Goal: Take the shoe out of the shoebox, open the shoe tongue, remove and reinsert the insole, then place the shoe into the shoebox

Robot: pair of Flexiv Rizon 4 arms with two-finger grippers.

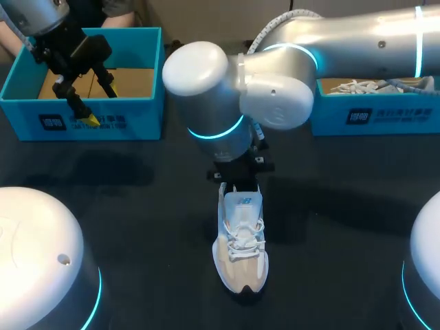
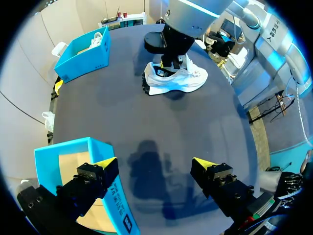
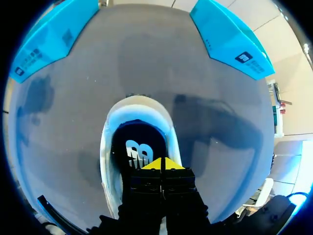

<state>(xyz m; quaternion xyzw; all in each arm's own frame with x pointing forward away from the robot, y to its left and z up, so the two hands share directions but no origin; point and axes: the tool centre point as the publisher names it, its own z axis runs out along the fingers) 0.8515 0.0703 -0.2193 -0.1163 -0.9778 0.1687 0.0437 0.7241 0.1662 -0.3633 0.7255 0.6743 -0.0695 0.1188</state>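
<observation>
**Q:** ok so where's the shoe point(image 1: 240, 240) right now, in the box or out?

**A:** out. It's standing on its sole about mid-table point(image 1: 137, 206), toe toward the robot's edge and heel toward the far edge. The blue shoebox point(image 1: 137, 113) is off in the robot's far left corner, well apart from it.

**Q:** and the arms?

**A:** the right arm comes across to the middle and hangs right over the heel end. The right gripper point(image 3: 160, 164) has its yellow tips pressed together, down in the shoe's opening just above the dark insole point(image 3: 137, 142). I can't make out anything pinched between them.

**Q:** left one?

**A:** the left gripper point(image 1: 102, 104) is spread wide over the shoebox's front wall, one finger above the inside, the other above the table, holding nothing. There's a second blue box point(image 1: 371, 117) in the far right corner with some white stuff in it.
</observation>
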